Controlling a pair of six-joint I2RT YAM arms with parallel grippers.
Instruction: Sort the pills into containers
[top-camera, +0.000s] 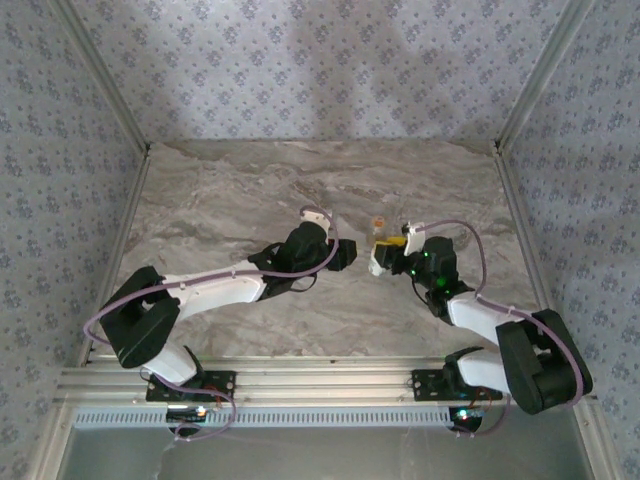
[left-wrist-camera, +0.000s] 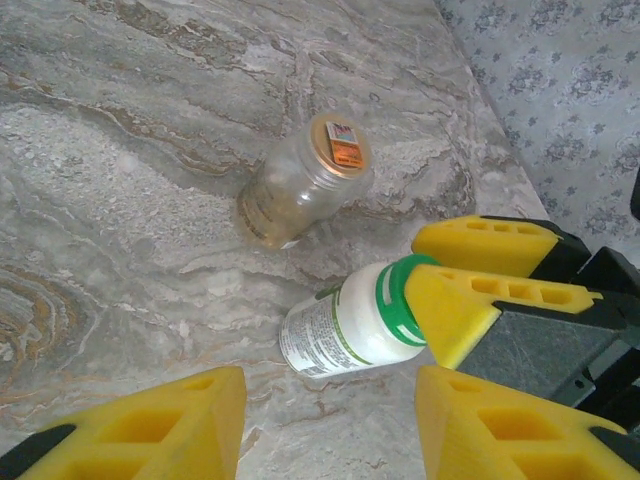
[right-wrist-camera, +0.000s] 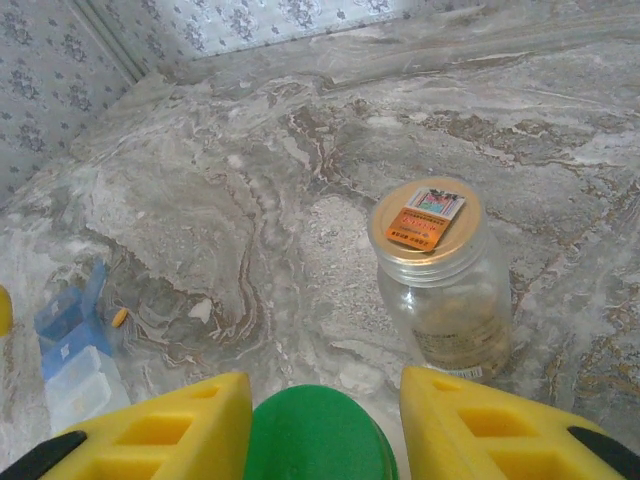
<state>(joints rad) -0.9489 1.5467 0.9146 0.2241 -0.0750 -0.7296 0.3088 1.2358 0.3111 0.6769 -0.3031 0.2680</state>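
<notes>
The right gripper (right-wrist-camera: 318, 405) is clamped on the green screw cap (right-wrist-camera: 315, 440) of a white plastic pill bottle with a printed label (left-wrist-camera: 335, 335), with one yellow finger on each side of the cap. The bottle hangs tilted from these fingers, its bottom end close to the grey marble-pattern table (left-wrist-camera: 120, 200); I cannot tell if it touches. Just beyond the right gripper's fingertips and a little to their right stands a clear jar with a gold lid and an orange sticker (right-wrist-camera: 440, 280), upright and apart from the white bottle. Well to the left of this gripper lies a blue and clear plastic pill box (right-wrist-camera: 70, 360), and a small orange pill (right-wrist-camera: 120, 317) is on the table just beside it. The left gripper (left-wrist-camera: 330, 400) has its yellow fingers wide apart and holds nothing. The white bottle is just in front of its fingertips, not touched by them, and the clear jar is farther ahead.
</notes>
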